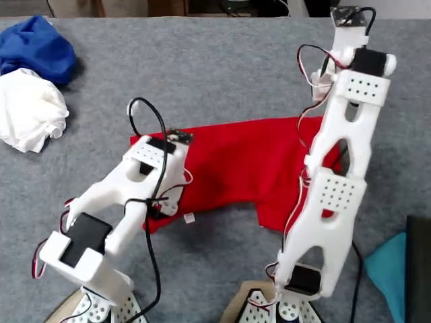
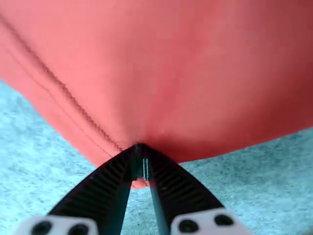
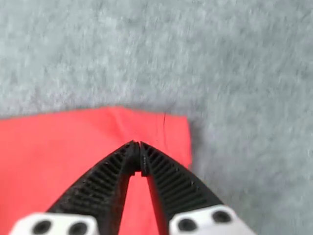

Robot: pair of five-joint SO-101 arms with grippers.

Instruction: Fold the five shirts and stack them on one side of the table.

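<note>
The red shirt (image 1: 242,161), a soft cloth garment spread mostly flat with a small white tag at its near edge, lies in the middle of the grey felt-covered table (image 1: 202,67), and both white plastic arms reach for it from opposite ends. The left gripper (image 2: 139,149) sits at the red shirt's left edge; its black ribbed fingers (image 2: 105,183) are pressed together on the stitched hem, and the fabric puckers up into the tips. The right gripper (image 3: 140,147) is at the red shirt's far right corner, its fingers (image 3: 173,183) likewise closed tip to tip but empty above the cloth, with bare grey felt just beyond the corner. Well away from the red shirt, toward the far left of the table, a crumpled blue shirt (image 1: 34,47) lies bunched in a heap, and a crumpled white shirt (image 1: 30,108) touches it on the nearer side. To the right of the red shirt, at the table's near right edge, a teal piece of cloth (image 1: 397,269) lies beside a dark flat object (image 1: 421,269).
</note>
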